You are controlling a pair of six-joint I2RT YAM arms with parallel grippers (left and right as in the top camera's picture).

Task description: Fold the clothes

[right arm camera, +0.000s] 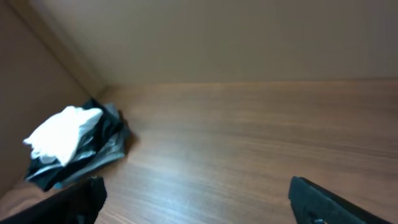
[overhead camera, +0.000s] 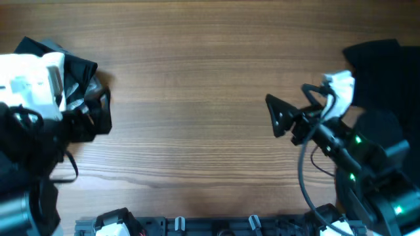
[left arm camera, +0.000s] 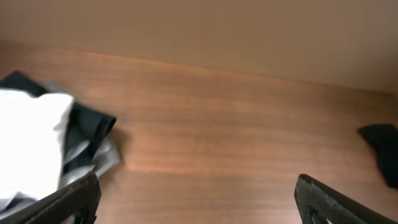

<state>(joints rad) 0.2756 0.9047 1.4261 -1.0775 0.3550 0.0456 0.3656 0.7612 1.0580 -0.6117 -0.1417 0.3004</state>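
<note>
A heap of clothes lies at the table's far left: a white garment (right arm camera: 62,132) on top of black (right arm camera: 109,134) and grey cloth. It shows in the left wrist view (left arm camera: 31,140) and partly under my left arm in the overhead view (overhead camera: 82,69). Another black garment (overhead camera: 377,65) lies at the far right. My left gripper (overhead camera: 92,113) is open and empty high above the table. My right gripper (overhead camera: 274,117) is open and empty, pointing left over the table, its fingers (right arm camera: 202,205) far from the heap.
The wooden table (overhead camera: 197,85) stretches between the two arms. A beige wall (right arm camera: 249,37) runs along its far side and left end. A dark shape (left arm camera: 380,146) sits at the right edge of the left wrist view. Arm bases and cables (overhead camera: 197,226) line the front edge.
</note>
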